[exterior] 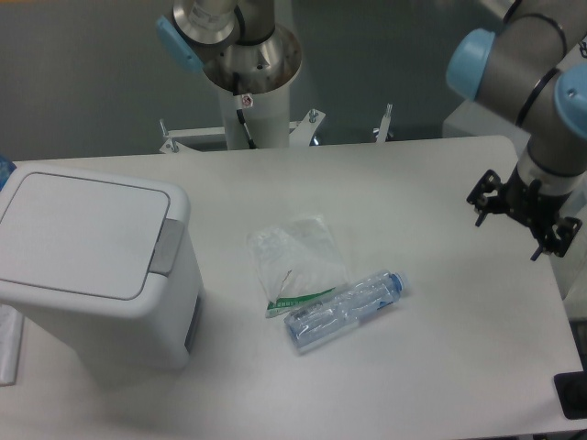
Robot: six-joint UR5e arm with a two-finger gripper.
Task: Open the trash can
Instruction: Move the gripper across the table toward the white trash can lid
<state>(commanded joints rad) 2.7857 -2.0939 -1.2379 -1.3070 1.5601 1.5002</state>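
Observation:
The trash can point(138, 312) is a white boxy bin at the left of the table. Its flat white lid point(78, 234) lies shut, and the grey push tab point(166, 247) sits at the lid's right rim. My gripper point(507, 236) is far to the right, above the table's right side, well apart from the bin. Its black fingers point(480, 203) point down and stand apart, with nothing between them.
A crushed clear plastic bottle point(344, 310) and a crumpled clear bag point(293, 261) lie in the middle of the table. A second arm's base point(246, 64) stands at the back. A black object point(573, 396) sits at the table's right front corner.

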